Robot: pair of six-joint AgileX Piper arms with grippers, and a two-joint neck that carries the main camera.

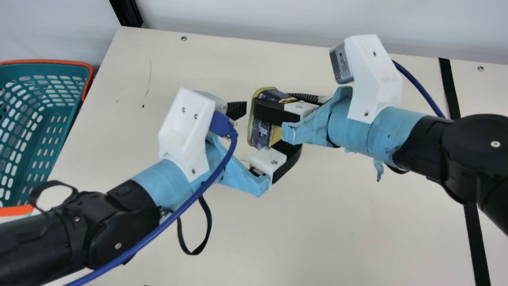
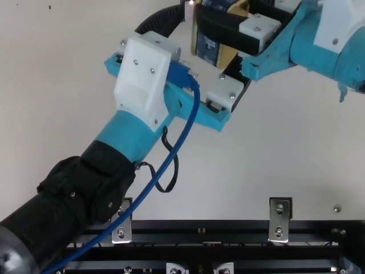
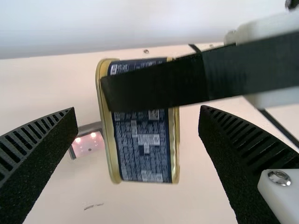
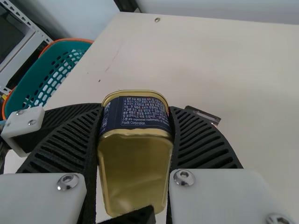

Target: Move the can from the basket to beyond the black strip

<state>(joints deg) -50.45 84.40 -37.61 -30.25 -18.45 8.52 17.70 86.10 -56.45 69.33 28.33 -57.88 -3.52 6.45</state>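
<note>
Cream tabletop point(image 1: 337, 218) has the black strip point(image 1: 450, 89) toward its right edge from the can point(image 1: 260, 134) your right gripper point(image 4: 136, 112) clamps, left gripper point(image 3: 138, 112) spread apart.

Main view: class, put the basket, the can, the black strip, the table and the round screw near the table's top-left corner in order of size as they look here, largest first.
1. Table
2. Basket
3. Can and black strip: unsure, as both are partly covered
4. Screw
</note>
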